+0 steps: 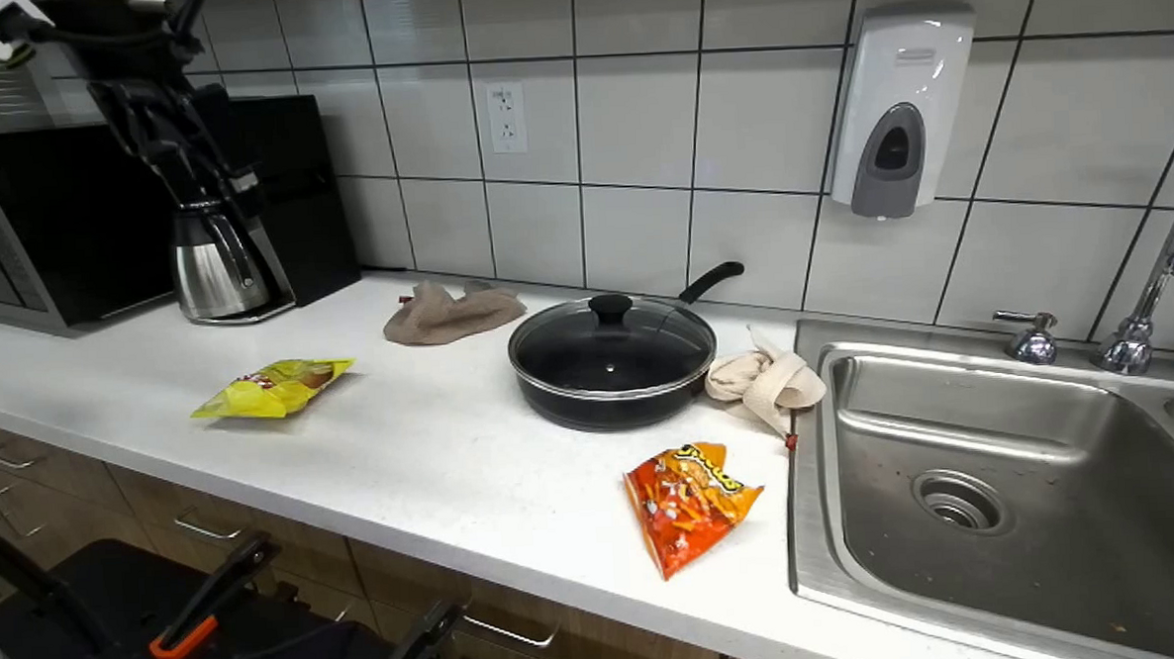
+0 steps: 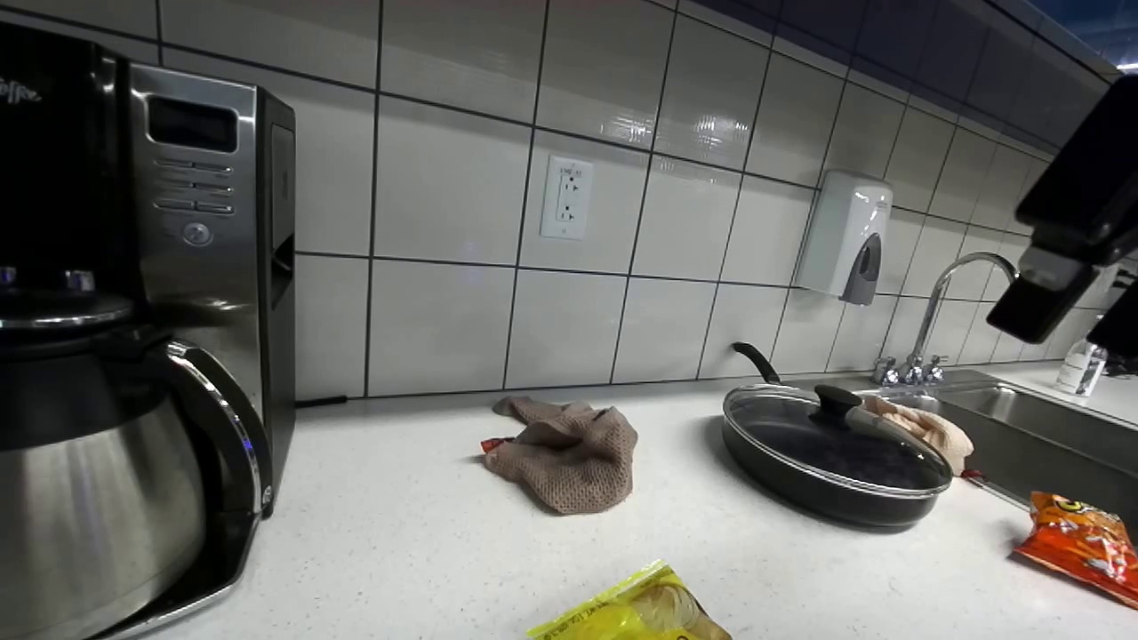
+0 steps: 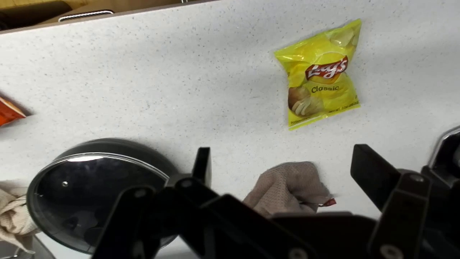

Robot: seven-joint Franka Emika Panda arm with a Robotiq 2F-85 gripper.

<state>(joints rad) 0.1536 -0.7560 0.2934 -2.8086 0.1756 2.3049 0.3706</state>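
Evidently nothing is grasped: the gripper point(image 3: 282, 160) hangs above the counter point(image 3: 179, 82), its fingers spread wide with nothing between them. The crumpled brown cloth point(image 3: 287, 187) (partly hidden behind the gripper in the wrist view) lies on the counter, between the lidded pan point(image 1: 613, 363) and the coffee maker point(image 2: 200, 249). Near it rests the yellow chip bag point(image 3: 321, 77), likewise untouched. No lifting is under way; whether handling is finished or all left cannot be told.

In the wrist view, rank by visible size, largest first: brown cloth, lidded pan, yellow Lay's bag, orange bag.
lidded pan, partly hidden
yellow Lay's bag
brown cloth, partly hidden
orange bag, cut off at edge
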